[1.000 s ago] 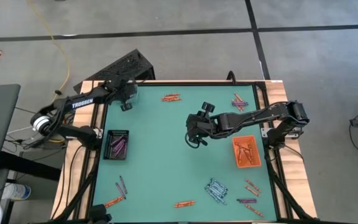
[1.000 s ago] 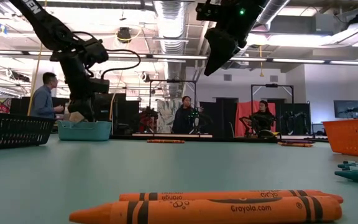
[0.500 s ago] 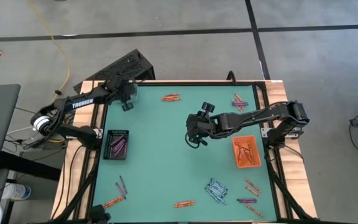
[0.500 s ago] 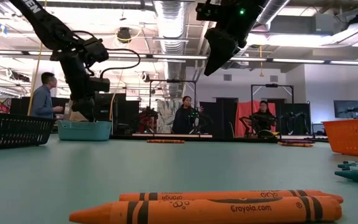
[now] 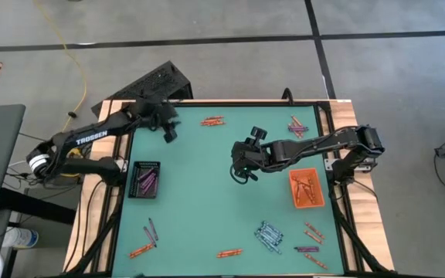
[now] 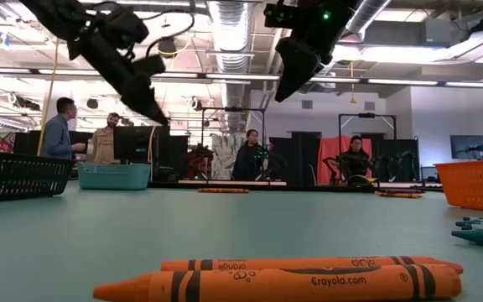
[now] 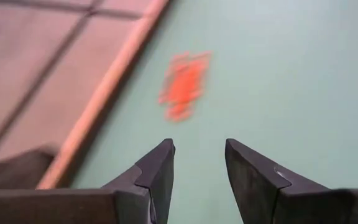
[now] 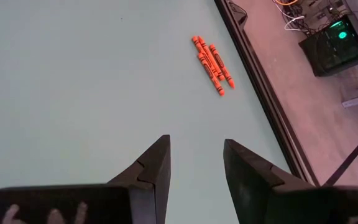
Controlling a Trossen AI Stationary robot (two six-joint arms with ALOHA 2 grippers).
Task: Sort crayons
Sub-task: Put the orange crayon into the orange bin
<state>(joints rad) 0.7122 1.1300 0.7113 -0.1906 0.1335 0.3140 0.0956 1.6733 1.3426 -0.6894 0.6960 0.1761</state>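
**Left arm swings off teal tray, jaws parted**

Left gripper moved away from teal tray, now raised and tilted over mat, nearer orange crayons ahead of fingertips. Fingers spread apart, nothing between. Tray now uncovered behind gripper.

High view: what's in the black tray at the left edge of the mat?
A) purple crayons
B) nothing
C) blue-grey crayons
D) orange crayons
A: the black tray holds a small bunch of purple crayons, while orange crayons lie loose on the mat.
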